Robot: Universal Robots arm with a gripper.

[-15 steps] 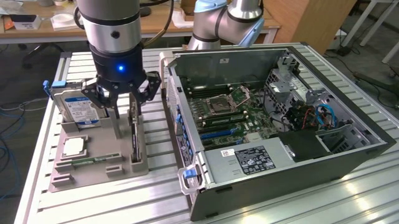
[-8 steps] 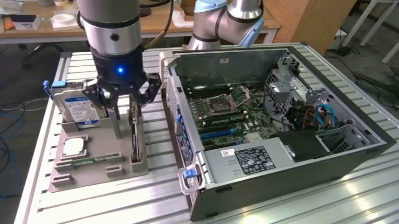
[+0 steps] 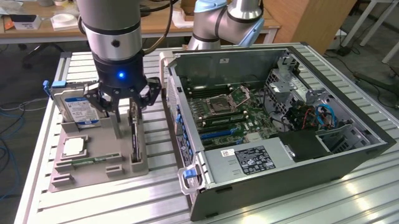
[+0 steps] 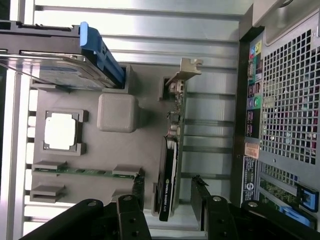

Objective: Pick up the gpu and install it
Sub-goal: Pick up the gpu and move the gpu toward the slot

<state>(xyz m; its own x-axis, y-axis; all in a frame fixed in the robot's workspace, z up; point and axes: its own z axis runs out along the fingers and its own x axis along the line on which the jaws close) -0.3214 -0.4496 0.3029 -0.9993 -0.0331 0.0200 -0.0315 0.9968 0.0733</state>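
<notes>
The gpu stands on edge in a slot of the grey holder tray, its silver bracket at the far end. In the wrist view the gpu shows its black cooler and green board edge. My gripper hangs just above the card's near half. In the wrist view the gripper is open, one black finger on each side of the card with a gap on both sides. Nothing is held.
The tray also holds a hard drive with a blue clip, a CPU and a memory strip. The open computer case with its motherboard lies to the exterior view's right. A second arm stands behind.
</notes>
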